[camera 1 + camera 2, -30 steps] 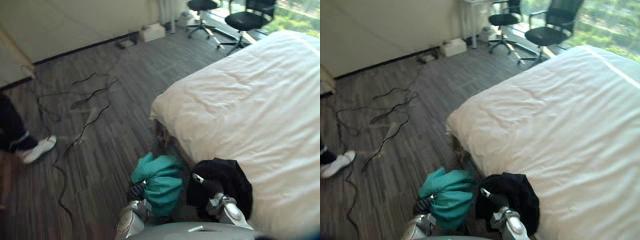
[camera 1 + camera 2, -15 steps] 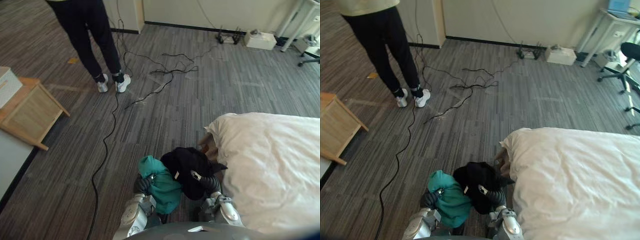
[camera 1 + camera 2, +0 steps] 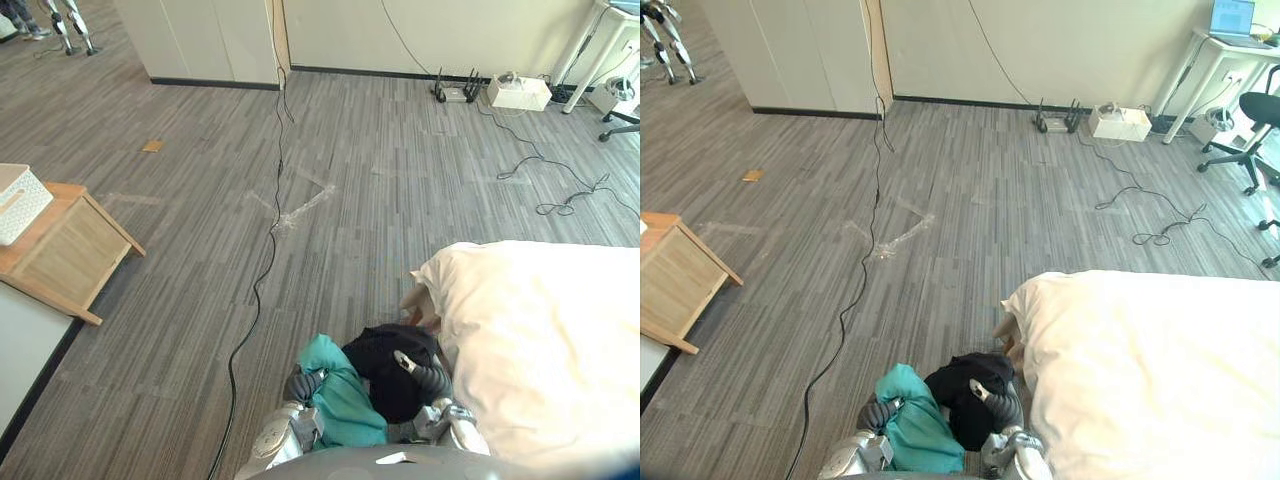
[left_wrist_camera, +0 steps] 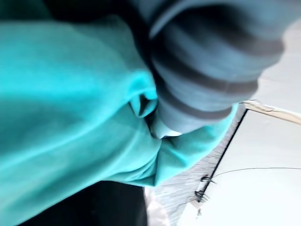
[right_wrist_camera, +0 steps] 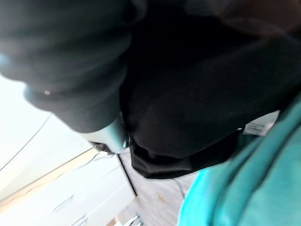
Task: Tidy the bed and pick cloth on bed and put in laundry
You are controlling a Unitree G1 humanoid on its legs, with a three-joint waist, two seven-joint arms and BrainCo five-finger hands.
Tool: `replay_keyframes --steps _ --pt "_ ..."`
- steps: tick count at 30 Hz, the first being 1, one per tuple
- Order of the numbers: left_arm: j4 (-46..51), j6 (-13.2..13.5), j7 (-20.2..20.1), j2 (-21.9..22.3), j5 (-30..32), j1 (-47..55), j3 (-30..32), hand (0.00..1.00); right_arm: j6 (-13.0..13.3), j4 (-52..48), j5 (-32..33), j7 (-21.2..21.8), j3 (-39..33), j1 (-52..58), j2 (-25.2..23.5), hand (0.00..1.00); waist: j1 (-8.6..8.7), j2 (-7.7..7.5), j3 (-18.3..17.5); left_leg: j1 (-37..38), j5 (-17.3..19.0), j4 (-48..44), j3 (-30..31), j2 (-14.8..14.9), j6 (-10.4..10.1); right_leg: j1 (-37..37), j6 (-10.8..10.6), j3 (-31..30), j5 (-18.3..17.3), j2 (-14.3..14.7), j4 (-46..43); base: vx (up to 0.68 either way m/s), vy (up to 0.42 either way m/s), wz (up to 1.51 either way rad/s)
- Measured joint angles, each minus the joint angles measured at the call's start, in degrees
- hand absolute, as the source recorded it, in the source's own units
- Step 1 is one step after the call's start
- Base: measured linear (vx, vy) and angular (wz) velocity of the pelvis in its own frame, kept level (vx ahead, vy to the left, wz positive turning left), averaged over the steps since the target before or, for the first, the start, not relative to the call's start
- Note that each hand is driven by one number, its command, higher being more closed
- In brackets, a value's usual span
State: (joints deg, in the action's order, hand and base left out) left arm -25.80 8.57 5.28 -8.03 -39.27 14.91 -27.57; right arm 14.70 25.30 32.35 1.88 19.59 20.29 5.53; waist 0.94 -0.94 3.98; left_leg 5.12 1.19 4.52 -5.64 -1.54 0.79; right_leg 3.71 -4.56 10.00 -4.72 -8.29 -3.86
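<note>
Fingers-wise, cannot tell spread or pinching: buried in teal cloth [image 3: 342, 398] at left hand [image 3: 302, 386], black cloth [image 3: 385, 362] at right hand [image 3: 432, 377]. Carried clear of bed [image 3: 545, 340], over floor [image 3: 400, 200] by its corner. Turned roomward since a moment ago; probably seeking laundry.

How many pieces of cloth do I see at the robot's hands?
2. A teal cloth at the left hand, and a black cloth at the right hand, beside the bed corner. Others may be hidden under them.
</note>
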Motion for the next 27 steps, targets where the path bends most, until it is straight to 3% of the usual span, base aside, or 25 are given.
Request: replay_keyframes --steps 4,13,15,16,17,19,21,24,26,27 --pt "0.4 -3.1 0.1 -0.3 0.0 0.4 -0.3 1.00 -2.9 -0.6 0.0 -0.6 0.0 1.0 0.3 1.00 -0.05 -0.01 -0.1 0.5 -0.1 -0.7 0.0 0.0 0.0 1.4 -0.1 0.5 0.0 0.0 1.4 0.07 0.004 0.04" --pt "2.5 -3.3 2.6 0.3 -0.1 1.9 -1.7 1.00 -3.3 -1.9 0.0 -0.9 0.6 -0.6 1.7 1.00 -0.33 0.40 -0.2 1.4 0.6 -1.9 -0.3 0.5 -2.6 3.2 -0.1 2.0 -0.2 0.2 2.0 0.02 -0.025 0.05" --pt "2.5 -3.1 3.0 0.2 -0.1 1.6 -1.1 1.00 -3.8 -2.1 0.0 -0.8 0.5 -1.3 2.6 1.00 -0.33 0.72 0.1 -3.1 5.0 -10.5 -0.6 1.3 -5.4 3.0 0.6 2.9 -1.4 0.5 0.8 -0.08 -0.059 0.16" --pt "2.5 -2.9 3.5 0.3 -0.1 1.6 -0.7 1.00 -3.8 -2.5 0.0 -0.7 0.6 -1.1 3.3 1.00 -0.38 1.73 0.7 -4.7 7.1 -14.3 -0.8 2.2 -5.5 3.1 1.0 3.0 -1.7 1.2 0.5 -0.08 -0.065 0.08" --pt "2.5 -2.8 3.7 0.5 -0.1 1.2 0.0 1.00 -3.9 -3.2 0.0 -0.4 0.7 -1.4 4.2 1.00 -0.76 1.47 1.0 -6.2 8.2 -18.3 -1.7 3.1 -6.6 3.6 1.8 3.1 -2.2 1.4 0.6 -0.08 -0.052 0.25" --pt "2.3 -2.6 3.7 0.9 -0.1 1.1 2.5 1.00 -3.9 -4.1 0.0 0.3 -0.1 -1.4 5.7 1.00 -0.41 2.34 3.9 -10.4 7.0 -30.8 -8.3 6.2 -6.3 5.9 2.7 4.6 -3.2 1.5 0.6 -0.13 -0.066 0.36" --pt "2.4 -2.5 3.3 1.7 -0.1 1.8 3.6 1.00 -3.9 -4.3 0.0 0.3 -0.4 -1.3 6.7 1.00 -0.67 2.71 5.3 -12.9 6.1 -36.2 -10.4 7.3 -7.0 7.4 3.1 4.9 -3.4 1.1 0.9 -0.07 -0.060 0.16" --pt "2.8 -2.1 2.5 2.6 0.0 3.0 4.0 1.00 -3.9 -5.3 0.0 0.3 -0.9 -1.1 6.8 1.00 -0.72 4.46 5.8 -12.4 6.5 -25.1 -12.7 6.9 -5.5 8.0 2.9 4.9 -3.7 1.0 2.0 0.06 0.035 0.11" --pt "3.3 -1.6 2.5 2.7 0.0 4.1 3.7 1.00 -3.7 -6.5 0.0 1.0 -0.6 0.4 6.6 1.00 -1.11 4.52 5.7 -11.0 0.7 -13.8 -12.9 6.1 -4.6 8.9 2.2 5.2 -3.7 0.9 2.8 0.13 0.111 0.04" --pt "3.2 -1.5 2.5 2.6 0.0 4.5 3.4 1.00 -3.6 -6.1 -0.1 1.5 -0.3 1.2 6.5 1.00 -1.77 3.93 5.8 -9.9 -1.9 -11.8 -13.7 5.3 -1.7 9.7 1.3 5.3 -4.2 0.2 3.2 0.16 0.116 0.07"
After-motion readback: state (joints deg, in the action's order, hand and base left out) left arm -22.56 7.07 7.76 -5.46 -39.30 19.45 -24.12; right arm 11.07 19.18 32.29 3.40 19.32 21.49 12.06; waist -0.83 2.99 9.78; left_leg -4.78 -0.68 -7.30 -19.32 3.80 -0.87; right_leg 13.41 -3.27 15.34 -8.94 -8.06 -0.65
